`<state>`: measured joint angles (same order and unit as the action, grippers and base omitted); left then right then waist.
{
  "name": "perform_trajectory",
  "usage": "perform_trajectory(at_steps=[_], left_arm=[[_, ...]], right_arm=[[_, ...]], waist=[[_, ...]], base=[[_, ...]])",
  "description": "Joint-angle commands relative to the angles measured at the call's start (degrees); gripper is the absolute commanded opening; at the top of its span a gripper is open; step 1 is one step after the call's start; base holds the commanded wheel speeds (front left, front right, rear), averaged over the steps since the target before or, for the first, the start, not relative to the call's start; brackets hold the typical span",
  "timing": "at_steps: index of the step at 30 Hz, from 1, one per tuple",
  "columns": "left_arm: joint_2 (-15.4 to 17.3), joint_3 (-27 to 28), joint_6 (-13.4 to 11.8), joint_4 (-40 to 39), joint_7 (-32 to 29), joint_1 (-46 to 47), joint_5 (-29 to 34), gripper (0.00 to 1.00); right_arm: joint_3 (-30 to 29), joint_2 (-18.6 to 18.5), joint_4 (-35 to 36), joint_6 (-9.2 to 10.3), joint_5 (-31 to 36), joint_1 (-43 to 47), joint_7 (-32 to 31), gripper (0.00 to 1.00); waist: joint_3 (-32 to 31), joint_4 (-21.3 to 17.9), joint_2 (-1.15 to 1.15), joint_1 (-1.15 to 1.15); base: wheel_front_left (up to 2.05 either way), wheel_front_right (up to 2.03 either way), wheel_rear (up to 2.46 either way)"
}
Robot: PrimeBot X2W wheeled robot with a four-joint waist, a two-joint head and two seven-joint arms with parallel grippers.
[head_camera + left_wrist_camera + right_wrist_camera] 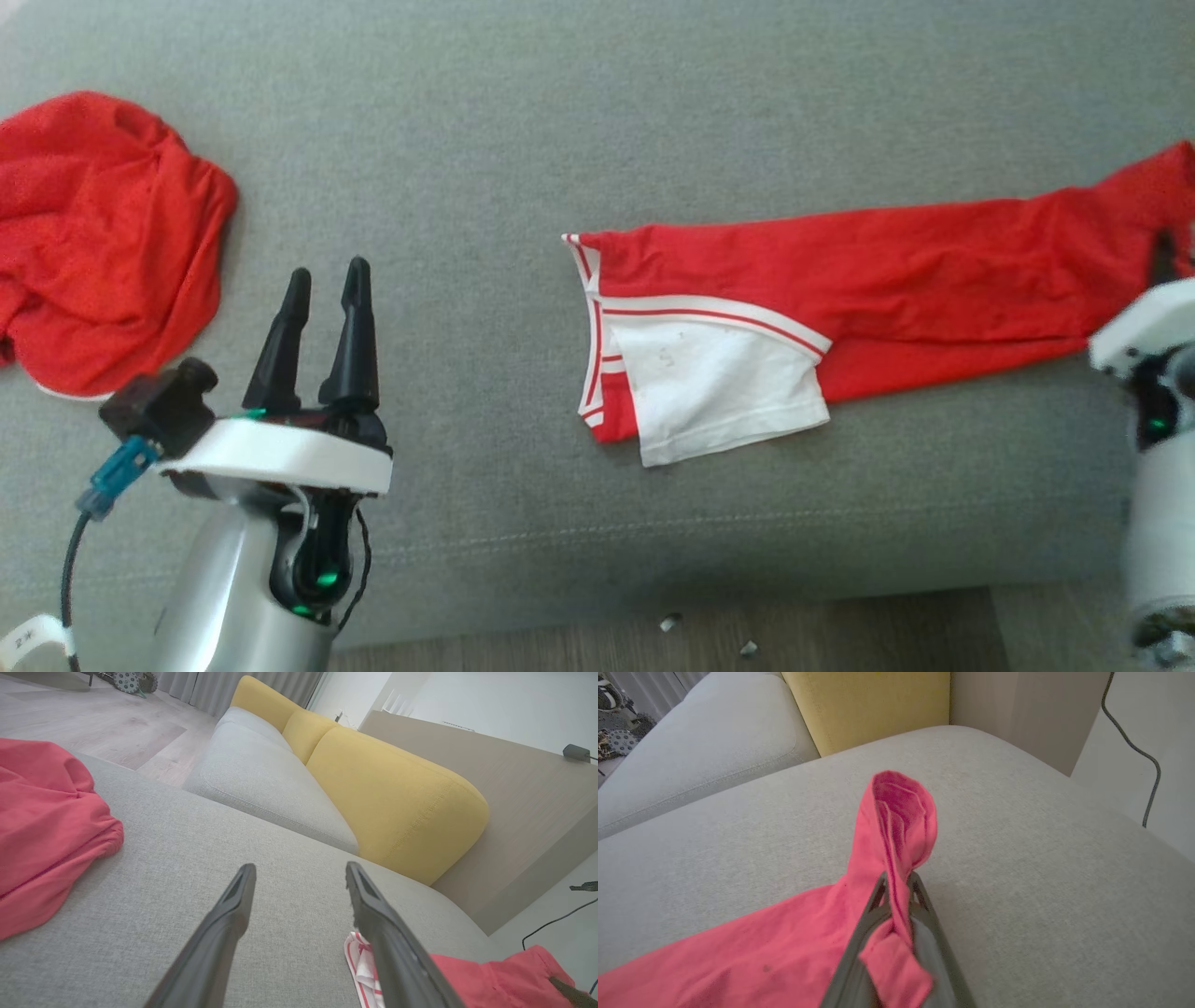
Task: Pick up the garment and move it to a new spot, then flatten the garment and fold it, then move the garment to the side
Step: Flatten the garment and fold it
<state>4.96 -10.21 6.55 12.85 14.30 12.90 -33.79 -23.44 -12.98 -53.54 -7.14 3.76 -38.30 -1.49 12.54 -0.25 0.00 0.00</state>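
Observation:
The garment [887,271] is red with a white, red-striped panel at its left end. It lies stretched out sideways across the grey seat [560,112]. My right gripper [1165,250] is at the garment's far right end, shut on a bunched fold of red cloth. In the right wrist view the cloth [896,826] loops up above the closed fingertips [883,887]. My left gripper [327,280] stands open at the lower left with nothing between its fingers [233,900]. It is well apart from the garment's striped end [362,961].
A second, crumpled red garment [93,233] lies at the seat's far left, close to my left gripper. Yellow back cushions [397,798] and a wooden panel [514,774] rise beyond the seat. The seat's front edge [653,560] drops to wooden floor [560,644]. A cable [1153,774] hangs at the right.

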Motion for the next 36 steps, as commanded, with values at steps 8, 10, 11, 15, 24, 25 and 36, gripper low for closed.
perform_trajectory(at_steps=[8, 10, 11, 15, 24, 25, 36], left_arm=[[-0.31, 3.13, 0.45, -0.37, 0.7, -1.27, 0.13, 1.0], [-0.49, 3.11, 0.5, -0.22, 0.7, -1.68, 0.09, 1.0], [-0.58, 3.1, 0.53, -0.17, 0.7, -1.85, 0.08, 1.0], [-0.88, 3.05, 0.62, -0.03, 0.7, -2.39, 0.06, 1.0], [-1.3, 2.43, 0.77, 0.44, 0.7, -2.55, 0.0, 1.0], [-1.35, 2.34, 0.79, 0.54, 0.7, -2.46, -0.03, 1.0], [-1.74, 1.27, 0.89, 1.45, 0.7, -1.25, -0.23, 1.0]], right_arm=[[15.34, 8.01, 13.36, -0.35, -7.58, 1.93, -4.92, 0.0], [19.69, 8.92, 17.37, -0.35, -10.61, 4.13, -7.02, 0.0], [21.57, 9.25, 19.58, -0.35, -12.36, 5.29, -8.09, 0.0], [28.45, 9.91, 28.71, -0.35, -17.68, 10.21, -12.13, 0.0], [38.06, 10.08, 38.57, -0.35, -26.99, 17.25, -15.06, 0.0], [38.82, 10.09, 38.62, -0.35, -27.87, 17.57, -14.75, 0.0], [46.59, 10.1, 30.56, -0.35, -35.57, 16.43, -8.21, 0.0]], waist=[[-4.5, -1.57, 0.0, 0.0], [-5.15, -1.73, 0.0, 0.0], [-5.4, -1.78, 0.0, 0.0], [-6.03, -1.77, 0.0, 0.0], [-5.65, -0.2, 0.0, 0.0], [-5.49, 0.14, 0.0, 0.0], [-2.69, 3.87, 0.0, 0.0]], base=[[0.0, 0.0, 0.0], [0.0, 0.0, 0.0], [0.0, 0.0, 0.0], [0.0, 0.0, 0.0], [0.0, 0.0, 0.0], [0.0, 0.0, 0.0], [0.0, 0.0, 0.0]])
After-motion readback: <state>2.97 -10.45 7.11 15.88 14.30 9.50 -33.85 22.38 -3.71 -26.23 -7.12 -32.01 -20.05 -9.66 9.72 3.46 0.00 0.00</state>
